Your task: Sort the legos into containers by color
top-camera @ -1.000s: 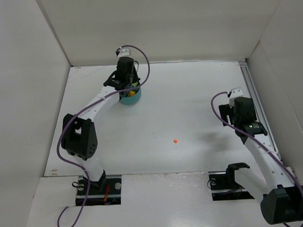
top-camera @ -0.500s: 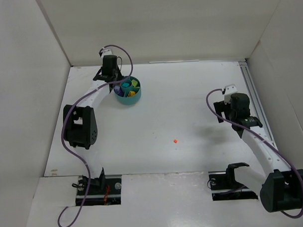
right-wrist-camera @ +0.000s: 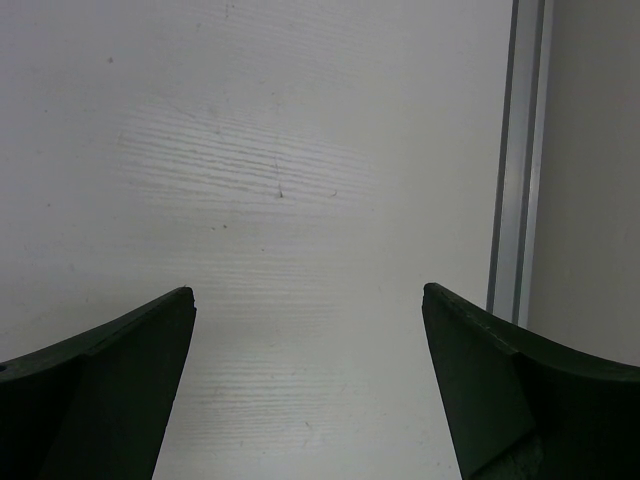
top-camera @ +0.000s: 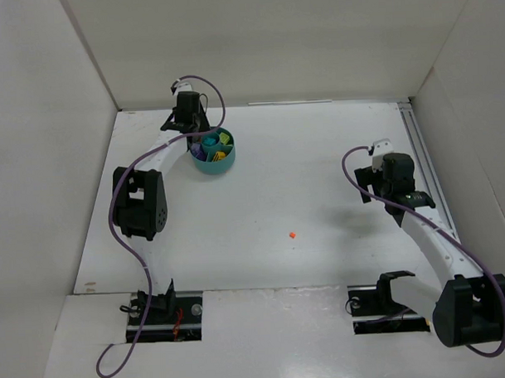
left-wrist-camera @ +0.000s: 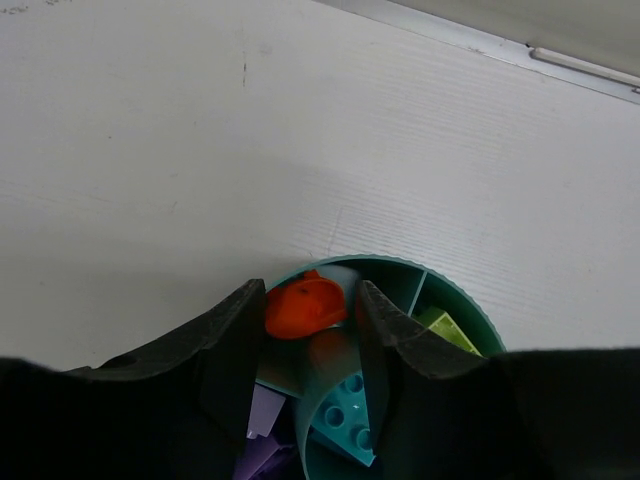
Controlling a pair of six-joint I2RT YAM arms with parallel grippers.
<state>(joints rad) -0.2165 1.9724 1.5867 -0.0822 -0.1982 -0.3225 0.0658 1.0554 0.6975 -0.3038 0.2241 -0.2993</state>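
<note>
The round teal bowl stands at the back left of the table, with purple, yellow and lime bits in its sections. My left gripper hangs over its back-left rim. In the left wrist view the jaws stand a little apart over the bowl's rim. An orange lego lies between them in a wedge section. A teal brick is in the central cup, with a lime brick and a purple bit in other wedges. One small orange lego lies loose mid-table. My right gripper is open and empty above bare table.
A metal rail runs along the table's right edge; it also shows in the right wrist view. White walls close in the back and both sides. The bowl sits close to the back wall.
My left gripper pulled back from directly over the bowl to its back-left rim, uncovering the bowl's sections. My right gripper shifted slightly left and toward the back. The loose orange lego has not moved.
</note>
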